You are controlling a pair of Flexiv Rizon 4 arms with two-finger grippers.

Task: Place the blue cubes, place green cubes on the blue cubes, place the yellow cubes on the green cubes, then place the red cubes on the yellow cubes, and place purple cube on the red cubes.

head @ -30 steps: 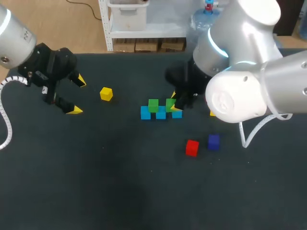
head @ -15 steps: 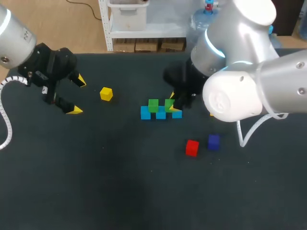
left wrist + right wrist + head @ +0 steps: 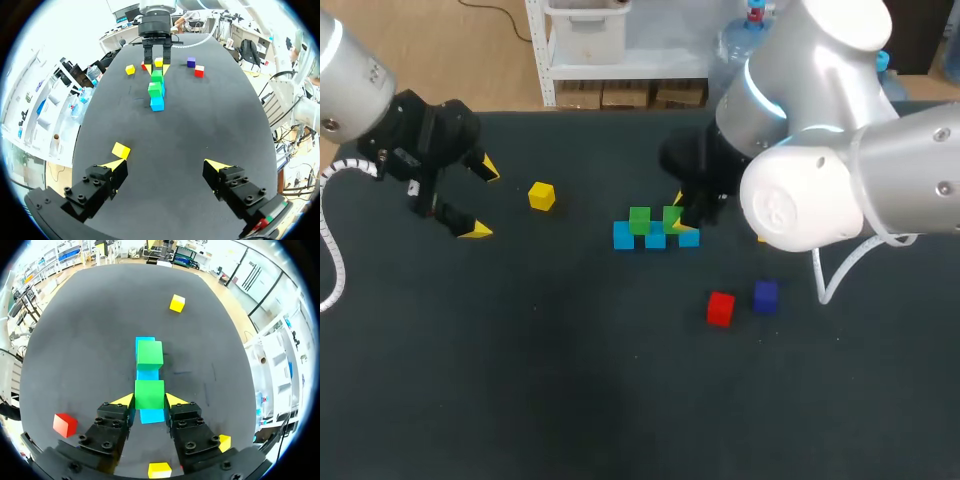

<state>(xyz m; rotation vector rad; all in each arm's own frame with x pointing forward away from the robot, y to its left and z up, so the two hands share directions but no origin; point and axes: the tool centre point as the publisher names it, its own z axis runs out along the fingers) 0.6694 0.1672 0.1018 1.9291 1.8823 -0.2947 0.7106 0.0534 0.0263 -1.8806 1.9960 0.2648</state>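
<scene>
Altogether two green cubes (image 3: 639, 220), three blue (image 3: 623, 236)

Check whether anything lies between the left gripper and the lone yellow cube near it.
Nothing visible does. Only bare table separates the open left gripper from the yellow cube.

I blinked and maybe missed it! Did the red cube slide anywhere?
No. The red cube sits where it was, the same small gap away from the purple cube beside it.
</scene>
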